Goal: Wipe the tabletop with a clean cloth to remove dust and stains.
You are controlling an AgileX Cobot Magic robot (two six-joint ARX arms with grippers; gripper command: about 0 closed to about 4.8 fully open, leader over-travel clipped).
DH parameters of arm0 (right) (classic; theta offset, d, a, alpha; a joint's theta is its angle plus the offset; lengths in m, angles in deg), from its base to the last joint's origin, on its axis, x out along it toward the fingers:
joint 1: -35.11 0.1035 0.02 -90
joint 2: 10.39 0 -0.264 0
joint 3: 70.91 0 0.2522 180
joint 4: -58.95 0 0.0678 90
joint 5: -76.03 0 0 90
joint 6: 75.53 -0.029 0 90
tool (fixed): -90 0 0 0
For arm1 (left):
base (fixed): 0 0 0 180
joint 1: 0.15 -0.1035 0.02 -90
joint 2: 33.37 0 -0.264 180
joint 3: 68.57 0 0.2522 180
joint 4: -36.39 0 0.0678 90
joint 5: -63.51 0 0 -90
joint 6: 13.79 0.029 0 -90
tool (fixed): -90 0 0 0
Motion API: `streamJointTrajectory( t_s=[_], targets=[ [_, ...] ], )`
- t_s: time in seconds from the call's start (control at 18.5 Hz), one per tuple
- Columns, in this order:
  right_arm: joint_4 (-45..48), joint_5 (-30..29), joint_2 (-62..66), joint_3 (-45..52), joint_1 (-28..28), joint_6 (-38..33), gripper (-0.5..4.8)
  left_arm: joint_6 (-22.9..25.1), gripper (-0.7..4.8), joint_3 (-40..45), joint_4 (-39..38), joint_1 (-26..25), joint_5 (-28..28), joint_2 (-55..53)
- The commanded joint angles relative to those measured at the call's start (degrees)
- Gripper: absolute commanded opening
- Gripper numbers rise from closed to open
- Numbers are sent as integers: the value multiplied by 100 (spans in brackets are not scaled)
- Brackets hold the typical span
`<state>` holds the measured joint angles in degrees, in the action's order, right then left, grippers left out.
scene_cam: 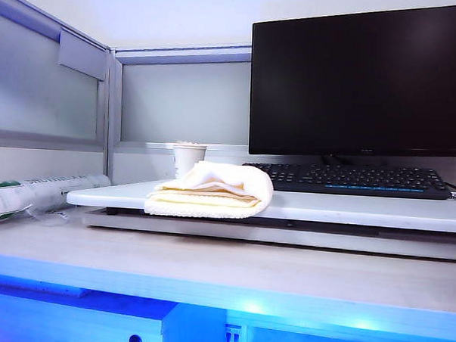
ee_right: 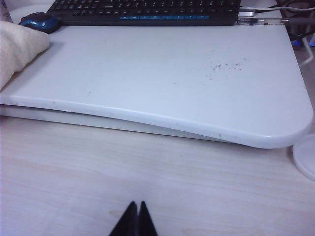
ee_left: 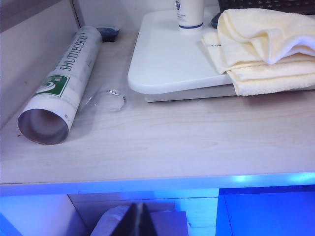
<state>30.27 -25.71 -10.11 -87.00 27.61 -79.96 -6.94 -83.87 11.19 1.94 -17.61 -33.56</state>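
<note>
Out past the desk's front edge, your left pincer (ee_left: 139, 216) sits closed and empty; your right pincer (ee_right: 134, 219) hangs closed and empty over the pale wood desk (ee_right: 147, 167), short of the tabletop (ee_right: 162, 73). Neither touches the cloth (scene_cam: 212, 189), which lies folded at the slab's left front edge, beside the paper cup (scene_cam: 188, 158). Open one pincer, grip the thick fold, then sweep toward the faint specks (ee_right: 226, 65) near the keyboard (ee_right: 147, 11).
</note>
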Motion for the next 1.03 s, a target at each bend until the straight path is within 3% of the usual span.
streamJointTrajectory(
  t_s=[0.05,0.54,0.59,0.7,0.76,0.81,0.92,1.03],
  targets=[
    [-4,20,-20,7,0,15,-5,2,-5,4,-136,-4,-11,-2],
    [2,2,-20,4,0,-24,-4,0,-5,4,-136,-4,-7,-2],
    [61,-4,-20,4,2,-249,58,0,-6,4,-133,-4,-2,-2],
    [197,-192,-20,-9,4,-466,126,0,-6,4,-131,-2,39,-2],
    [372,-511,-20,-22,7,-542,163,-4,-6,0,-127,-2,385,-2],
    [540,-516,-20,-118,7,-1106,250,-37,-6,0,-96,-2,791,-2],
    [531,-531,7,-334,9,-1209,258,-160,-6,0,-68,-2,931,-2],
    [494,-920,686,-1340,9,-1213,311,-302,-6,-7,168,0,1727,-2]
  ],
)
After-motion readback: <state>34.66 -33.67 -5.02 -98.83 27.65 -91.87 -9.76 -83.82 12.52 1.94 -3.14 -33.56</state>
